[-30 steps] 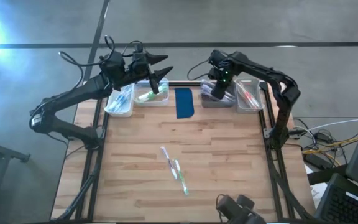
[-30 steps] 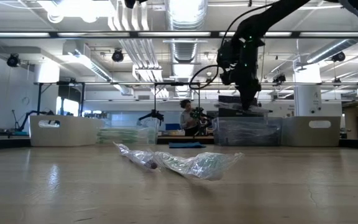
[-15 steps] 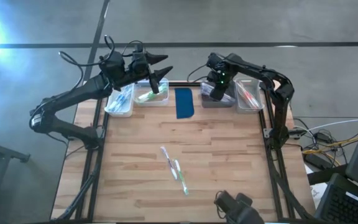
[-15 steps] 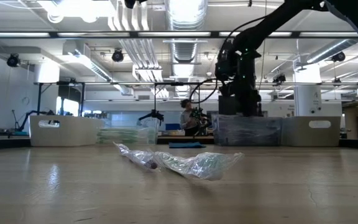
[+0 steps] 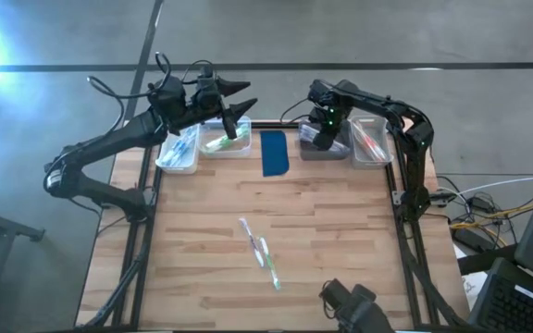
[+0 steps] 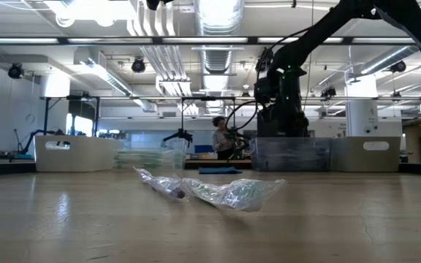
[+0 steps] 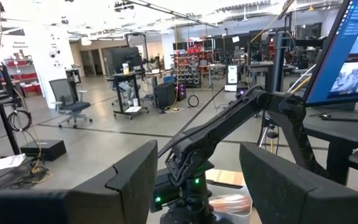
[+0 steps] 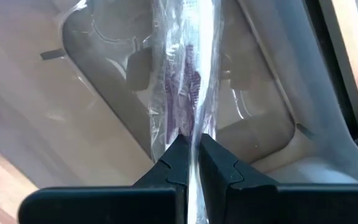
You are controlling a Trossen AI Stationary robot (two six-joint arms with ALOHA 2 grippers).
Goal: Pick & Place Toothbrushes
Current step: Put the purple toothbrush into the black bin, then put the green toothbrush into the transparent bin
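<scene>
My right gripper [image 5: 320,131] points down into the grey bin [image 5: 325,146] at the table's far edge, shut on a clear-wrapped toothbrush [image 8: 184,74] with purple bristles. In the low view the gripper [image 6: 283,126] reaches the bin's rim [image 6: 291,140]. Two more wrapped toothbrushes [image 5: 259,248] lie flat on the middle of the table, also visible in the low view [image 6: 218,191]. My left gripper [image 5: 241,100] hangs open and empty above the clear bins at the far left. My right gripper pinches the wrapped toothbrush partway along its length between its two fingertips [image 8: 169,163]. The fingers come from above, pointing down. The toothbrush lies roughly level, crosswise to the fingers, inside the grey bin. Whether it touches the bin's floor I cannot tell.
Two clear bins [image 5: 179,150] [image 5: 227,141] with toothbrushes stand at the far left, and one with red-accented brushes [image 5: 371,141] at the far right. A dark blue pad [image 5: 274,154] lies between the bins. A person [image 6: 218,139] stands in the room beyond the table.
My right gripper has gone down toward the grey bin with the toothbrush, staying shut on it. The toothbrush now is inside the bin.
</scene>
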